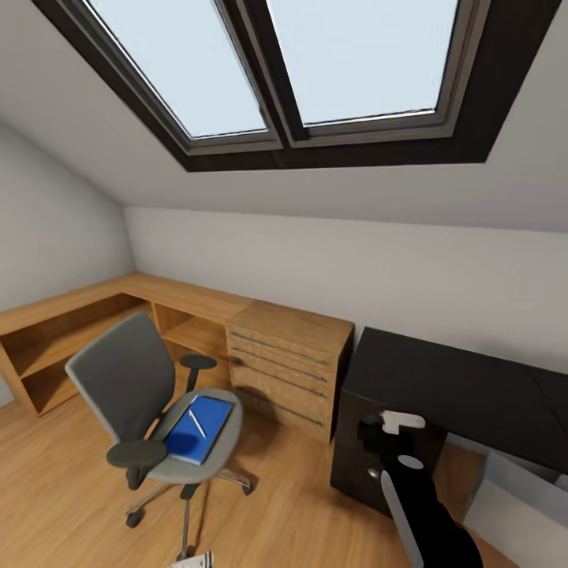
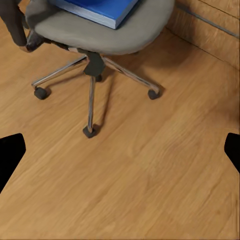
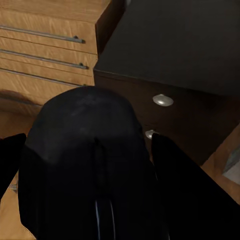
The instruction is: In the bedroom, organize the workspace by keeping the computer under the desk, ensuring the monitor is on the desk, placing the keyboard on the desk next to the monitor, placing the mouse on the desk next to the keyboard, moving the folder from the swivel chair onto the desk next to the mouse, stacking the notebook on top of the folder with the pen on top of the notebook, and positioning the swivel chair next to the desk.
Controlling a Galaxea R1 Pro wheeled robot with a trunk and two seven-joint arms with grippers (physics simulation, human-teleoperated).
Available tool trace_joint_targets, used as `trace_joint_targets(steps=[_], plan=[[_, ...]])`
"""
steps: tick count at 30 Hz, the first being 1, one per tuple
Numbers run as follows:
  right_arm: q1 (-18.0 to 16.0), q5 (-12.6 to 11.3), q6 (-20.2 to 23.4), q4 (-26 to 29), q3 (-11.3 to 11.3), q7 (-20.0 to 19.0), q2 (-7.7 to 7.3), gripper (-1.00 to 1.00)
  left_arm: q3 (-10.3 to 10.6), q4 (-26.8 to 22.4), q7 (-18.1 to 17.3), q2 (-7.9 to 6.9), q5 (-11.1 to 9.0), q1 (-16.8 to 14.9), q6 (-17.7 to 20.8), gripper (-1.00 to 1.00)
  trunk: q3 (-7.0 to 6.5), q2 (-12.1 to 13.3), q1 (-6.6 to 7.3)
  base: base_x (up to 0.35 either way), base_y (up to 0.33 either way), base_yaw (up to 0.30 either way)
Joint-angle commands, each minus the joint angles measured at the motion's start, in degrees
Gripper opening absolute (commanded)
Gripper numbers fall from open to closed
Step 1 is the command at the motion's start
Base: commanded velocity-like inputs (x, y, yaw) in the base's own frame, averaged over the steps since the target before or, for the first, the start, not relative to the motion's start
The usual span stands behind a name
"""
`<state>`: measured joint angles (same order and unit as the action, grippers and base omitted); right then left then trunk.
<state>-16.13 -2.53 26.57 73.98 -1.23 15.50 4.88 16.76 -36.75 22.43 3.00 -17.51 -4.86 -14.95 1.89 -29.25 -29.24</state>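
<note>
Sloped white ceiling with one two-pane skylight (image 1: 315, 71) over a wood floor (image 1: 55, 505). Landmark: the desk (image 1: 457, 386), one black top with black drawers, against the back wall.

Counts, largest first:
- One light-wood shelf unit (image 1: 71, 331) runs along the wall well left of the desk, ending in one light-wood drawer chest (image 1: 288, 367) that stands just beside the desk's left end.
- One swivel chair (image 1: 150, 402), grey with black armrests, stands apart from the desk, to its left, in front of the chest.
- One computer (image 1: 517, 501), light grey, partly visible under the desk at its right.
- One folder (image 1: 197, 430), blue, lies flat on the chair seat.
- One pen (image 1: 196, 423), thin and pale, lies on the folder.
- One mouse (image 3: 87, 165), black.
- Two round silver knobs (image 3: 163, 100) show on the desk drawers in the right wrist view.

Right gripper (image 1: 394, 434): raised in front of the desk's left drawer front, fingers clamped on the mouse.

Left gripper (image 2: 120, 150): hangs low over the floor near the chair's castor base, fingers (image 2: 11, 150) wide apart, holding nothing.
</note>
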Motion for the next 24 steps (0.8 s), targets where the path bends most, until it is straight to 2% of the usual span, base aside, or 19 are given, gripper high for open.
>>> trace_joint_targets(steps=[1,2,4,5,7,11,13,15,16,17,21,23,24], plan=[[-0.05,-0.35,0.23,0.09,-0.09,0.32,-0.03,-1.0,1.13,-1.2,0.4,-0.08,-0.65,-0.07,-0.22,1.0,-0.07,0.31,0.16,0.316,0.0,0.0],[-0.06,-0.36,0.23,0.11,-0.09,0.32,-0.04,-1.0,1.73,-4.03,0.45,-0.09,-0.67,-0.02,0.11,1.0,-0.25,0.72,0.38,0.316,0.0,0.0],[-0.06,-0.36,0.23,0.09,-0.09,0.32,-0.05,-1.0,2.14,-6.15,0.52,-0.1,-0.68,0.17,0.41,1.0,-0.6,1.52,0.82,0.316,0.0,0.0],[-0.05,-0.37,0.23,0.05,-0.09,0.31,-0.05,-1.0,2.9,-9.63,0.59,-0.1,-0.64,1.06,1.72,1.0,-0.78,1.92,1.04,0.316,0.0,0.0],[-0.05,-0.37,0.23,0.04,-0.09,0.28,-0.05,-1.0,3.3,-11.73,0.62,-0.13,-0.62,1.64,3.04,1.0,-1.14,2.72,1.48,0.316,0.0,0.0],[-0.06,-0.37,0.23,0.02,-0.09,0.25,-0.05,-1.0,4.15,-18.46,0.67,-0.24,-0.6,3.74,8.41,1.0,-1.86,4.33,2.36,0.316,0.0,0.0],[-0.05,-0.41,0.23,0.02,-0.09,0.24,-0.05,-1.0,4.39,-24.03,0.67,-0.33,-0.6,4.6,12.43,1.0,-2.22,5.13,2.8,0.314,0.0,0.0],[-0.05,-0.43,0.23,0.07,-0.09,0.24,-0.05,-1.0,4.51,-27.18,0.68,-0.34,-0.6,4.81,15.33,1.0,-2.58,5.93,3.24,0.312,0.0,0.0],[-0.06,-0.38,0.23,0.15,-0.09,0.24,-0.11,-1.0,5.07,-38.26,0.69,-0.25,-0.59,5.0,26.84,1.0,-2.76,6.33,3.46,0.31,0.0,0.0],[-0.07,-0.38,0.23,0.14,-0.09,0.24,-0.12,-1.0,5.41,-40.62,0.69,-0.23,-0.59,5.01,29.22,1.0,-2.76,6.33,3.46,0.31,0.0,0.0],[-0.05,-0.3,0.23,0.02,-0.03,0.19,-0.18,-1.0,6.12,-46.71,0.69,-0.14,-0.66,5.03,34.64,1.0,-2.76,6.33,3.46,0.31,0.0,0.0],[-0.08,-0.29,0.23,-0.08,0.06,0.16,-0.28,-1.0,5.88,-48.46,0.69,-0.17,-0.78,5.03,36.11,1.0,-2.76,6.33,3.46,0.316,0.0,0.0],[-0.06,-0.28,0.23,-0.1,0.07,0.15,-0.32,-1.0,5.8,-47.71,0.77,-0.21,-0.74,5.03,36.13,1.0,-2.76,6.33,3.46,0.322,0.0,0.0]])
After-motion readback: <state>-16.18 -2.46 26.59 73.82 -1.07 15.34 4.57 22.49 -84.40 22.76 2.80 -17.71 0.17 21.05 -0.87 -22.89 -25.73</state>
